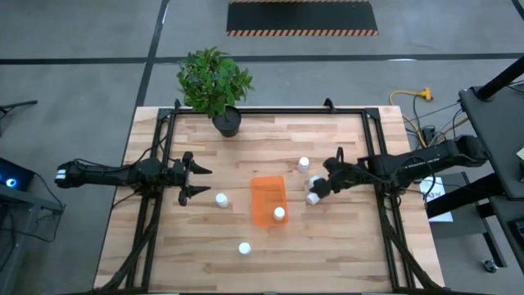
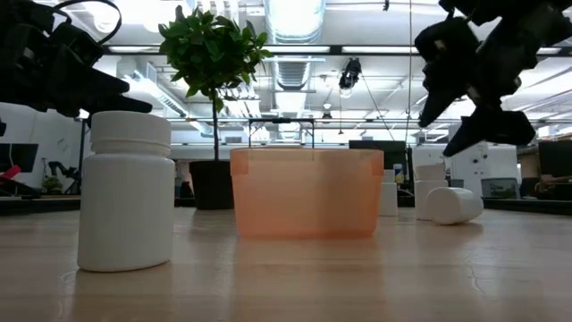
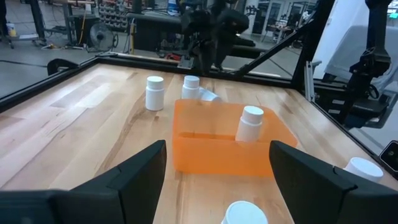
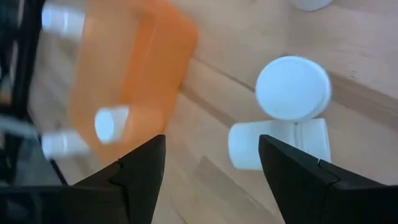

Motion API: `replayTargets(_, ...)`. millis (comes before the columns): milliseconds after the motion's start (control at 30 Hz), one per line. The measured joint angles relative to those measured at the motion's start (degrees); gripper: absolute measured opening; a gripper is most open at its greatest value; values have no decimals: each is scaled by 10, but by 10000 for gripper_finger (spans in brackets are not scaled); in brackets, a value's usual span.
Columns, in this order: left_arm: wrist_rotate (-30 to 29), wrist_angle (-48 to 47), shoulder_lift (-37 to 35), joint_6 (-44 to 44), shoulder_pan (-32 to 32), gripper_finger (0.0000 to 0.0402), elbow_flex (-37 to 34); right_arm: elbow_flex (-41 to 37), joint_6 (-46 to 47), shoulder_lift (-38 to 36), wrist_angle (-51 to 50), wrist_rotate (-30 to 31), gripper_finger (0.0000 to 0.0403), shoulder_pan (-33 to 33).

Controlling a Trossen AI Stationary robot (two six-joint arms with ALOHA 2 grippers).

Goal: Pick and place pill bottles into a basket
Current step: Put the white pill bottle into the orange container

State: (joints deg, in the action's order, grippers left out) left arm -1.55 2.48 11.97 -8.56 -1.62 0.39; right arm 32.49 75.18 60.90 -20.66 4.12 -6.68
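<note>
white plastic pill bottle lying toppled under our right gripper (fingers spread, empty): we should straddle its body squarely before closing.

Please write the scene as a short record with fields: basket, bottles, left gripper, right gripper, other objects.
basket: translucent orange plastic basket at table centre, one white pill bottle upright inside
bottles outside: five; one lies on its side, the others stand
left gripper: open, empty, left of the basket
right gripper: open, empty, above the lying bottle
other objects: green plant in black pot at the far edge of the wooden table
</note>
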Motion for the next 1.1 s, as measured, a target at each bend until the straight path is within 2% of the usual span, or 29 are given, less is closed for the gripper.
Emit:
replayTargets(233,0,0,0,0,0,267,0,0,180,2,3,50,246,-38)
replayTargets(533,0,0,0,0,0,267,0,0,348,34,1,51,246,-101)
replayTargets(800,0,0,0,0,0,267,0,0,395,84,16,49,242,-115)
replayTargets(1033,0,0,-1,0,0,267,0,0,424,85,28,51,230,-116)
replayTargets(1100,0,0,0,0,0,267,0,0,431,85,29,70,228,-118)
